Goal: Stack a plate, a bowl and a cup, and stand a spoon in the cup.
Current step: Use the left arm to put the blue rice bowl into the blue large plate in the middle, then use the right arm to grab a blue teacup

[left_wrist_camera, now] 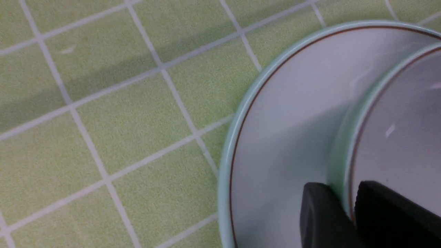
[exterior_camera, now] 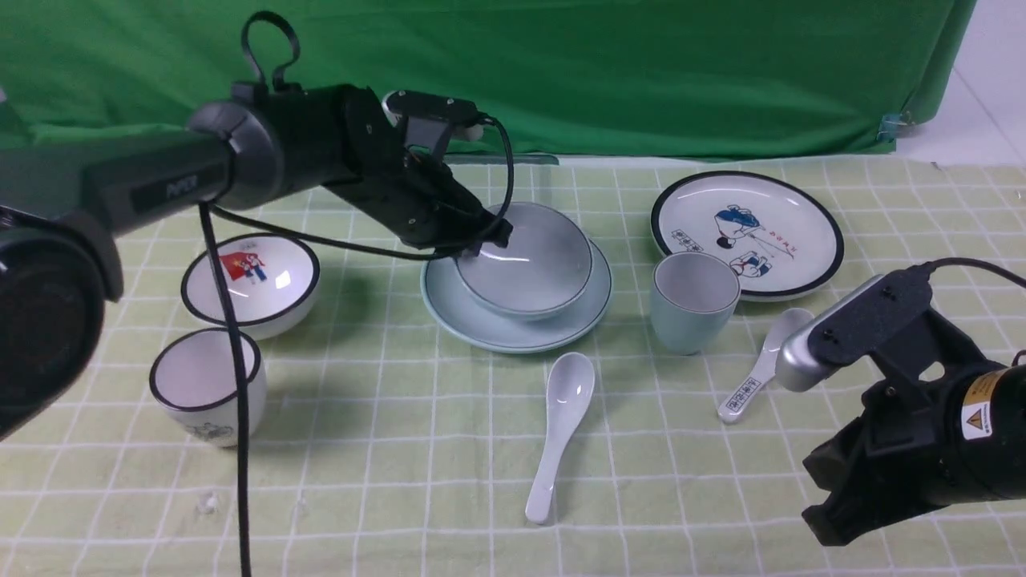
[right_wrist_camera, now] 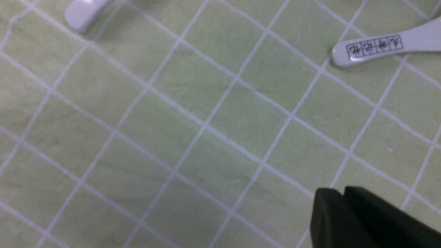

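Note:
The pale blue bowl (exterior_camera: 525, 260) sits tilted on the pale blue plate (exterior_camera: 473, 308) at the table's middle. My left gripper (exterior_camera: 481, 244) is shut on the bowl's left rim; in the left wrist view its fingers (left_wrist_camera: 318, 213) pinch the rim of the bowl (left_wrist_camera: 396, 137) over the plate (left_wrist_camera: 286, 120). The pale blue cup (exterior_camera: 693, 300) stands upright right of the plate. The plain long spoon (exterior_camera: 561, 425) lies in front of the plate; its handle end shows in the right wrist view (right_wrist_camera: 81, 13). My right gripper (right_wrist_camera: 342, 196) is shut and empty, low at the front right (exterior_camera: 834, 513).
A black-rimmed white bowl (exterior_camera: 250, 280) and black-rimmed white cup (exterior_camera: 207, 385) stand at the left. A black-rimmed picture plate (exterior_camera: 745, 232) lies at the back right. A short printed spoon (exterior_camera: 761, 365) lies beside the blue cup; its handle shows in the right wrist view (right_wrist_camera: 382, 48).

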Available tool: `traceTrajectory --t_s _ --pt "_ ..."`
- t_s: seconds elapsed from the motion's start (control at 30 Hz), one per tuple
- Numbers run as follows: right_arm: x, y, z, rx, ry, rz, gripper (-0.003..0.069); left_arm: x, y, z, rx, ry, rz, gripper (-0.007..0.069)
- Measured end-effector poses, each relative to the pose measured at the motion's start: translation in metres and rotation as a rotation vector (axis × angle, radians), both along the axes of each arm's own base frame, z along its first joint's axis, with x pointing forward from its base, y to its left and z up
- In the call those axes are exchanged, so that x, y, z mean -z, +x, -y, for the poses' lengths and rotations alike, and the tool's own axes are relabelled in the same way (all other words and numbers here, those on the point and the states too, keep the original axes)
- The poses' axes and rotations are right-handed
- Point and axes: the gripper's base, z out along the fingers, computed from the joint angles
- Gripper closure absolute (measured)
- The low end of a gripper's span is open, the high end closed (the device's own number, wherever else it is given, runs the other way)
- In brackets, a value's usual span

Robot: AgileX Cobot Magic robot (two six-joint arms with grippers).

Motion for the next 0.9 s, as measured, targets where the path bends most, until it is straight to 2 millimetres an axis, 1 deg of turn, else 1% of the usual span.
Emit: traceTrajectory --t_s 0.03,0.07,0.1,0.13,0.17,0.2,0.27,0.3,0.33,0.37,0.4,0.43,0.47,0.5,0.53,0.57,0.6,0.67,0.7,0.73,0.77,0.83,0.87,0.9 --pt "0.000 0.002 -0.001 0.007 0.005 -0.002 0.0544 -0.001 0.000 0.000 0.000 -0.001 -0.002 0.0466" --pt "0.000 0.003 -0.001 0.009 0.006 -0.002 0.0538 -0.001 0.000 0.000 -0.001 -0.002 -0.002 0.0457" --pt "-0.002 0.011 -0.006 0.016 0.011 -0.007 0.0466 -0.007 -0.003 -0.001 0.010 0.007 -0.004 0.0383" --pt "-0.004 0.014 -0.007 0.018 0.013 -0.004 0.0466 -0.008 -0.003 -0.001 0.012 0.009 -0.004 0.0373" --pt "-0.008 0.024 -0.010 0.027 0.017 -0.006 0.0389 -0.020 -0.008 -0.002 0.035 0.033 -0.002 0.0311" --pt "-0.014 0.038 -0.014 0.036 0.018 -0.009 0.0330 -0.038 -0.014 -0.005 0.055 0.059 0.010 0.0260" --pt "-0.020 0.060 -0.016 0.061 0.019 -0.008 0.0255 -0.064 -0.024 -0.010 0.073 0.102 0.027 0.0225" --pt "-0.020 0.072 -0.017 0.073 0.016 -0.015 0.0235 -0.079 -0.030 -0.014 0.068 0.114 0.036 0.0219" --pt "-0.026 0.091 -0.018 0.095 0.024 -0.003 0.0198 -0.107 -0.043 -0.019 0.056 0.126 0.064 0.0221" --pt "-0.023 0.096 -0.017 0.103 0.020 -0.013 0.0191 -0.111 -0.045 -0.021 0.050 0.131 0.066 0.0223" --pt "-0.027 0.121 -0.017 0.143 0.037 0.000 0.0173 -0.142 -0.064 -0.028 0.030 0.132 0.110 0.0249" --pt "-0.027 0.133 -0.016 0.161 0.043 0.002 0.0168 -0.156 -0.075 -0.031 0.017 0.122 0.130 0.0269" --pt "-0.024 0.149 -0.016 0.181 0.048 0.001 0.0165 -0.176 -0.092 -0.036 0.008 0.108 0.164 0.0305" --pt "-0.024 0.149 -0.016 0.181 0.048 0.001 0.0165 -0.181 -0.095 -0.037 0.006 0.103 0.175 0.0312" --pt "-0.019 0.167 -0.017 0.200 0.051 -0.003 0.0167 -0.195 -0.114 -0.042 0.001 0.082 0.205 0.0354" --pt "-0.011 0.177 -0.019 0.205 0.046 -0.016 0.0175 -0.212 -0.134 -0.047 -0.003 0.055 0.252 0.0397" --pt "-0.004 0.187 -0.021 0.208 0.043 -0.025 0.0192 -0.218 -0.147 -0.050 -0.006 0.038 0.274 0.0426" --pt "0.009 0.202 -0.025 0.208 0.033 -0.050 0.0256 -0.238 -0.183 -0.059 -0.015 -0.001 0.350 0.0497" --pt "0.012 0.204 -0.026 0.206 0.029 -0.056 0.0264 -0.236 -0.186 -0.060 -0.015 -0.001 0.346 0.0509" --pt "0.020 0.209 -0.028 0.202 0.019 -0.075 0.0316 -0.243 -0.208 -0.067 -0.016 -0.010 0.373 0.0540" --pt "0.026 0.211 -0.029 0.188 0.005 -0.088 0.0376 -0.244 -0.224 -0.071 -0.015 -0.009 0.379 0.0563" --pt "0.030 0.213 -0.030 0.158 -0.017 -0.090 0.0471 -0.238 -0.251 -0.080 -0.010 0.010 0.368 0.0594" --pt "0.029 0.213 -0.030 0.146 -0.024 -0.087 0.0502 -0.236 -0.257 -0.081 -0.010 0.014 0.364 0.0599" --pt "0.026 0.214 -0.030 0.117 -0.039 -0.076 0.0565 -0.225 -0.275 -0.088 -0.014 0.032 0.338 0.0607"
